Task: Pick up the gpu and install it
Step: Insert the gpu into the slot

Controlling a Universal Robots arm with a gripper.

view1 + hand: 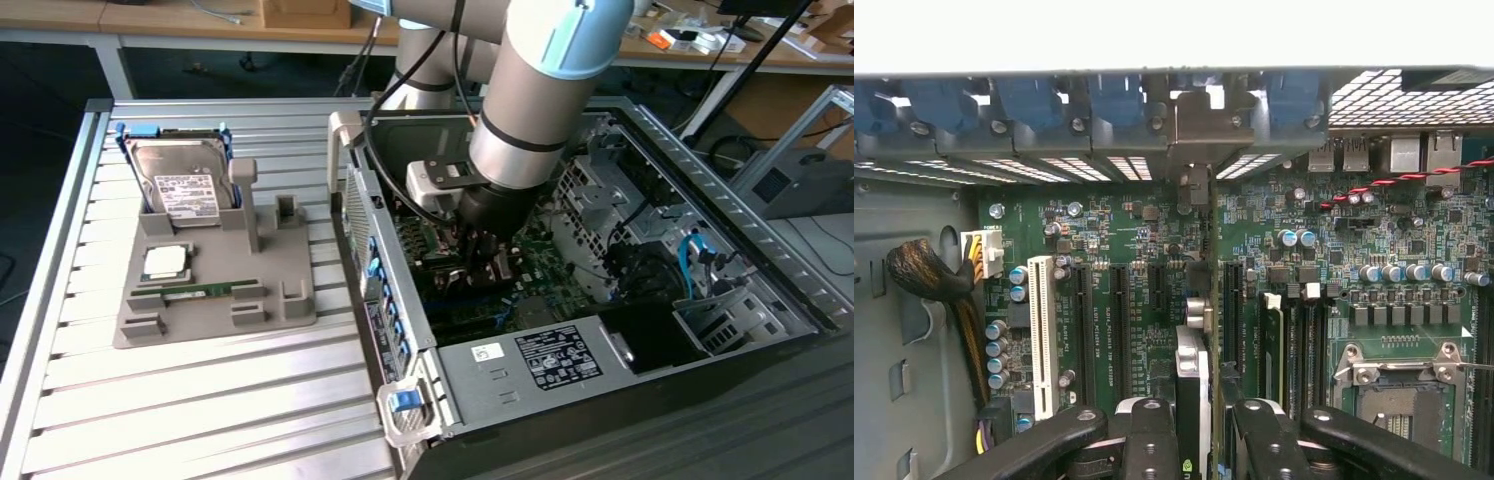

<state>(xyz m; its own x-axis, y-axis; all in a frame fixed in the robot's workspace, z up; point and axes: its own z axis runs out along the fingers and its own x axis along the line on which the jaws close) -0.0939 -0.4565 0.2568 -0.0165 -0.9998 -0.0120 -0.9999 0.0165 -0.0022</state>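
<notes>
My gripper (483, 262) is down inside the open computer case (747, 290), over the green motherboard (541, 250). In the wrist view the gpu (1194, 375) shows edge-on, a thin card standing upright between the two black fingers (1152, 435), and the gripper (1199, 435) is shut on it. The card runs toward the case's rear wall, where its metal end (1194, 185) lines up with a bracket opening (1199, 125). It stands between the black expansion slots (1119, 320). Whether its lower edge sits in a slot is hidden.
A grey holder (214, 320) on the slatted table at the exterior view's left carries a silver hard drive (180, 185), a processor chip (166, 262) and a green RAM stick (207, 290). Inside the case are a white slot (1040, 330), a cable bundle (929, 275) and the processor socket (1399, 395).
</notes>
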